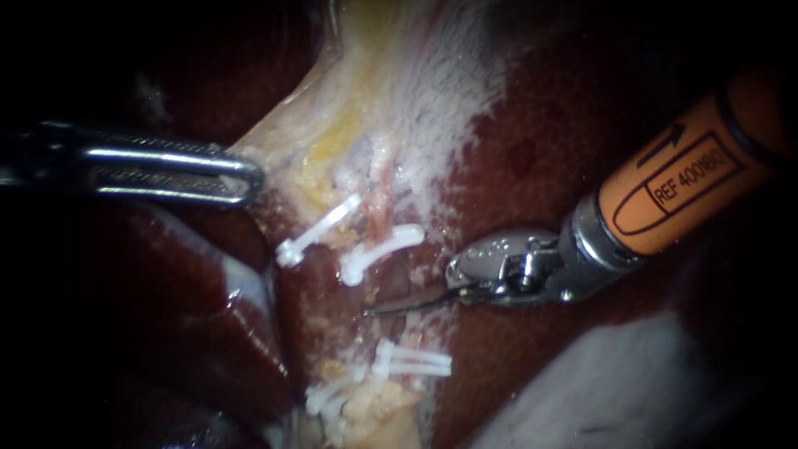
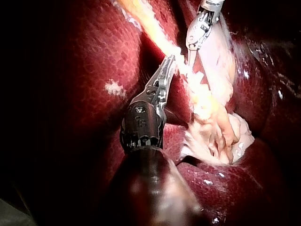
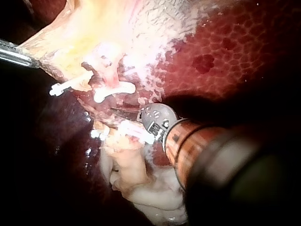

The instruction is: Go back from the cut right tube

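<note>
The light is falling hardest on the middle of my endoscope view and glinting off wet spots, while the dark red, mottled liver is filling the ground all around. Toward every edge the scene is sinking into black. At the lower right I am seeing a pale, blurred patch catching some light.

We find bare liver free right of centre; clips crowd the centre; our left tool, clamped on pale tissue, bars the left.
</note>
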Available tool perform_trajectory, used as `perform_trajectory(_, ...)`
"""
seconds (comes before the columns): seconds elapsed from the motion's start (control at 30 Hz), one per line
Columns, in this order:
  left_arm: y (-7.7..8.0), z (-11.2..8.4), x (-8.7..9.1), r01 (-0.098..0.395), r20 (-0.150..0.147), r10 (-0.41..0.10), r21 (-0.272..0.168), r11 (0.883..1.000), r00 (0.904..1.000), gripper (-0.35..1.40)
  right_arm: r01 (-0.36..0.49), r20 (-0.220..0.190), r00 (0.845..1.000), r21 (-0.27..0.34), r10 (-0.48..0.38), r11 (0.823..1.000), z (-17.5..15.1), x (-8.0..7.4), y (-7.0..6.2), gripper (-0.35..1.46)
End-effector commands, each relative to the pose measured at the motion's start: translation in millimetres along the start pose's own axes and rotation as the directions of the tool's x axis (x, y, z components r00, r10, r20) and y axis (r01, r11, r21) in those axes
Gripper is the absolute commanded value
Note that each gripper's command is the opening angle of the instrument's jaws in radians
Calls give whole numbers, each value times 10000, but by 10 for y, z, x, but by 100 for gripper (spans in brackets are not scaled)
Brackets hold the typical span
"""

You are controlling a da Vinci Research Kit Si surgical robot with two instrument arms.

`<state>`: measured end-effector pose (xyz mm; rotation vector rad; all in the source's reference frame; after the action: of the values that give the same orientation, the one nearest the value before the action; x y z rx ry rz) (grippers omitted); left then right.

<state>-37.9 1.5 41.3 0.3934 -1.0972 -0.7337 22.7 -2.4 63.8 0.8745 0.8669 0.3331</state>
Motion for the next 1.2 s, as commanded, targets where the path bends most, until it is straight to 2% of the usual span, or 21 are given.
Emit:
perform_trajectory(0.03,0,0,0,-5,3,5,4,10000,10000,-35,-3,-44,10000,-70,3,10000,0,0,0,-35)
perform_trajectory(0.13,0,0,0,-6,3,6,6,10000,10000,-35,-12,-107,9999,-174,10,9998,0,0,-1,-35)
perform_trajectory(0.17,0,0,1,-7,3,7,6,10000,10000,-35,-15,-138,9999,-224,12,9997,0,1,-2,-30)
perform_trajectory(0.2,0,0,1,-8,3,8,5,10000,10000,-35,-28,-232,9997,-381,19,9993,0,1,-2,-15)
perform_trajectory(0.3,1,0,2,-14,3,14,2,10000,10000,-35,-53,-320,9995,-521,36,9986,-1,2,-2,10)
perform_trajectory(0.53,1,0,3,-17,3,17,3,10000,10000,-35,-72,-329,9994,-522,54,9986,-2,4,-1,49)
perform_trajectory(0.9,2,-1,4,-23,1,23,16,10000,10000,-35,-15,-335,9994,-492,-2,9988,-15,0,-4,57)
perform_trajectory(1.2,7,-1,8,-42,0,42,29,10000,10000,-35,54,-680,9976,-733,-104,9973,-67,-10,-13,56)
